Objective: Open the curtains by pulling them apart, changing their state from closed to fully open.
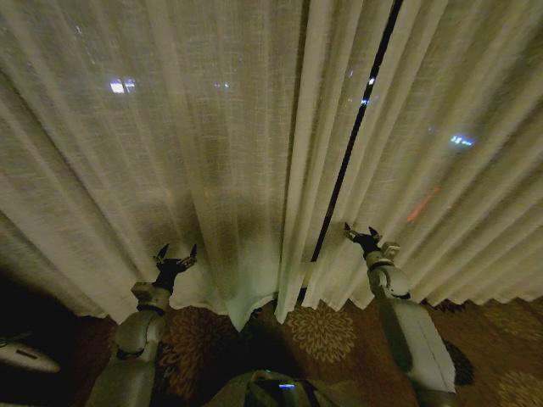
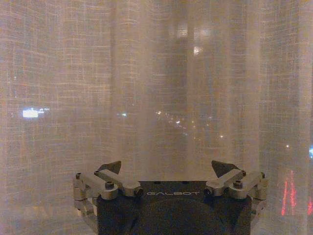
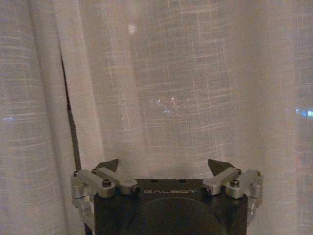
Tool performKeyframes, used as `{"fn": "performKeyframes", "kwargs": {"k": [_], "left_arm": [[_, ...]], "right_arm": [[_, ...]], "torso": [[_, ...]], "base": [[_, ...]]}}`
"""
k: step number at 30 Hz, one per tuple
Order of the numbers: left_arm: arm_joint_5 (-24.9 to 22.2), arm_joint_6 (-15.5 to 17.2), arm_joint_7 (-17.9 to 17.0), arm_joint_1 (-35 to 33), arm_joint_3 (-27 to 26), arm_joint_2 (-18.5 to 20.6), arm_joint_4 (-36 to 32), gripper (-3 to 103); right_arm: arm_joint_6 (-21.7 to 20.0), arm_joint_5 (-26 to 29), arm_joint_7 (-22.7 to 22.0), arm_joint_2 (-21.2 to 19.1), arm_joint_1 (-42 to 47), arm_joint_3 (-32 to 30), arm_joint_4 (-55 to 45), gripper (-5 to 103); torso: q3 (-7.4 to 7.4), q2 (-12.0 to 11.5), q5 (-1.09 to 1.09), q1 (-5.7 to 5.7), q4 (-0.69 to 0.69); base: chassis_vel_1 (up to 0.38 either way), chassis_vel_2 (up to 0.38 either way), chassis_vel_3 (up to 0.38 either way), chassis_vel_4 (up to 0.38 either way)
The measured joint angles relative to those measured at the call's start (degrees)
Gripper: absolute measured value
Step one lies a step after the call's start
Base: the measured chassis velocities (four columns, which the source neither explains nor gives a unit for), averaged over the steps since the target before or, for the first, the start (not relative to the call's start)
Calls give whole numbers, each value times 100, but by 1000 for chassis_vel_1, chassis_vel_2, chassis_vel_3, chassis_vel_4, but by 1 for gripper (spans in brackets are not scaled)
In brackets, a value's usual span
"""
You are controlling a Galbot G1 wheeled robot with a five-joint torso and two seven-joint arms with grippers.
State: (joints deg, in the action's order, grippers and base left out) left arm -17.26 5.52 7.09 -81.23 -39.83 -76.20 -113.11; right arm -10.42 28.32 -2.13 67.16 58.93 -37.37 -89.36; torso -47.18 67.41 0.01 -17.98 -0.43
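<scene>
The curtains are barely parted, so nearly the whole task is left: in the head view the left panel [image 1: 170, 153] hangs across everything from nine o'clock to the centre, its pleats falling to a pointed hem near six o'clock, and the right panel [image 1: 458, 170] covers the span out to three o'clock. Between them runs only a thin dark gap [image 1: 356, 136], slanting from about one o'clock down toward the centre bottom, and neither panel looks gathered aside. City lights glow through the thin weave on both sides. The left gripper [image 1: 176, 255] sits at about seven o'clock, its arm rising from the bottom edge with the forearm nearly upright, fingers spread wide and pointing at the left panel, holding no cloth. In its wrist view the fingertips [image 2: 113, 168] stand well apart with the cloth just ahead. The right gripper [image 1: 361, 232] is at about five o'clock, just beside the gap on the right panel's inner edge, likewise spread and empty; its wrist view shows the fingertips [image 3: 220, 165] wide, facing the fabric [image 3: 195, 88]. Patterned carpet [image 1: 322, 331] lies below the hems.
</scene>
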Motion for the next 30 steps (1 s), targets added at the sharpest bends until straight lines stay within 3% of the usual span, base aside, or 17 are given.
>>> {"fn": "performKeyframes", "kwargs": {"k": [3, 5, 9, 11, 15, 17, 20, 23, 26, 30], "left_arm": [[1, 1, 0, 0, 5, -6, 18, 100], [1, 1, 0, -2, 8, -7, 22, 100], [1, 0, 0, 1, 9, -10, 29, 100], [1, 0, 0, 2, 9, -10, 28, 100], [2, 0, 0, 5, 1, -2, 18, 100], [1, 0, 0, 6, -2, 3, 20, 100], [0, -9, 0, 13, -5, 10, 47, 100], [0, -14, 0, 15, -3, 10, 55, 100], [-2, -18, 1, 18, 4, 11, 68, 100], [-12, -21, 1, 27, 6, 14, 79, 100]], "right_arm": [[0, 0, 13, 14, -64, 12, 85, 88], [0, 0, 15, 19, -70, 18, 97, 88], [2, -1, 20, 24, -106, 22, 123, 66], [2, -1, 22, 24, -114, 21, 129, 66], [10, -1, 32, 24, -113, 13, 136, 43], [11, -1, 35, 24, -102, 13, 135, 43], [14, -5, 41, 30, -77, 13, 114, 28], [15, -7, 44, 31, -67, 13, 102, 22], [18, -8, 53, 30, -22, 16, 49, 6], [22, -9, 71, 24, 36, 16, 0, 1]], "torso": [[0, 0, 0, 0, 0], [0, 0, 0, 0, 0], [0, 0, -1, 0, 0], [0, 1, -1, 0, 0], [0, 1, -1, 0, 0], [0, 1, 0, 0, 0], [0, 1, -1, 0, 0], [0, 1, -1, 0, 0], [0, 1, 0, 0, 0], [0, 1, -1, 0, 0]], "base": [[0, 0, 0, 0], [0, 0, 0, 0], [0, 0, 0, 0], [0, 0, 0, 0], [0, 0, 0, 0], [0, 0, 0, 0], [0, 0, 0, 0], [0, 0, 0, 0], [0, 0, 0, 0], [0, 0, 0, 0]]}}
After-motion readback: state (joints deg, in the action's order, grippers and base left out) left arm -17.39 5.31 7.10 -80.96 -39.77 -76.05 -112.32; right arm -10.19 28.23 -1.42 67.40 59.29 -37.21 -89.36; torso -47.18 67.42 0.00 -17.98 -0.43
